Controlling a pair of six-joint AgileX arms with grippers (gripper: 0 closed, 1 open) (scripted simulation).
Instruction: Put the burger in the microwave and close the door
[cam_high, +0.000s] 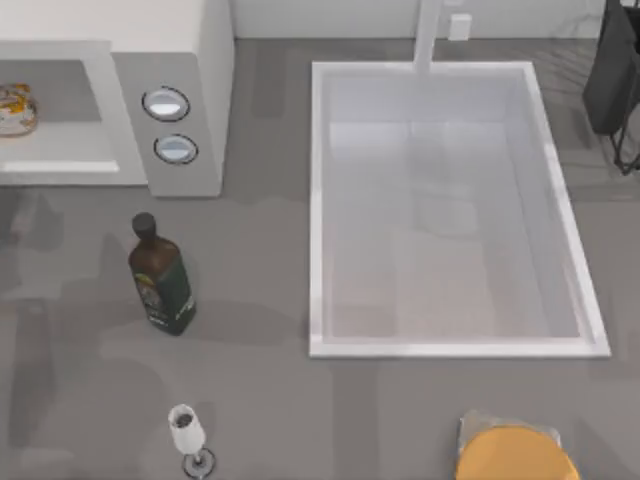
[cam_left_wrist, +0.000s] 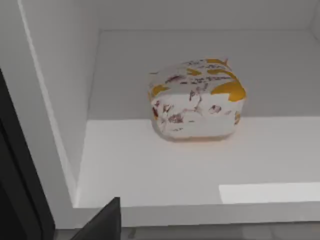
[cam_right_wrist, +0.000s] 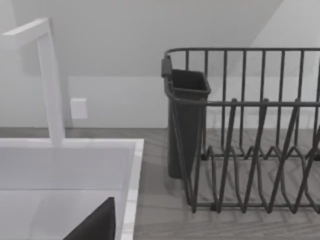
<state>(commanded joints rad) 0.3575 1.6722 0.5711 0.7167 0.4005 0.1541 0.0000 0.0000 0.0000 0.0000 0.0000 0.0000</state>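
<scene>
The burger (cam_left_wrist: 196, 98) sits inside the microwave (cam_high: 205, 110), resting on the white floor of the cavity toward its back wall, upright and apart from the side walls; in the top view it appears at the far left edge of the frame (cam_high: 15, 108), within the open cavity. The left wrist view looks straight into that cavity, and a dark piece of the left gripper (cam_left_wrist: 102, 223) shows at the lower left of that frame, clear of the burger and touching nothing; how far its fingers are spread cannot be told. A dark vertical edge runs down the left border of the same view; whether it is the door cannot be determined. The microwave's grey panel carries two round knobs (cam_high: 166, 103), upper left of the top view. Below it on the table (cam_high: 260, 400) stands a dark bottle (cam_high: 160, 278), and lower still a small glass (cam_high: 187, 432). The white sink (cam_high: 318, 200) occupies the centre and right. An orange disc (cam_high: 515, 455) lies at the lower right. The right gripper (cam_right_wrist: 95, 225) shows as a dark part near the sink rim, facing a dark dish rack (cam_right_wrist: 250, 130); its opening cannot be told.
</scene>
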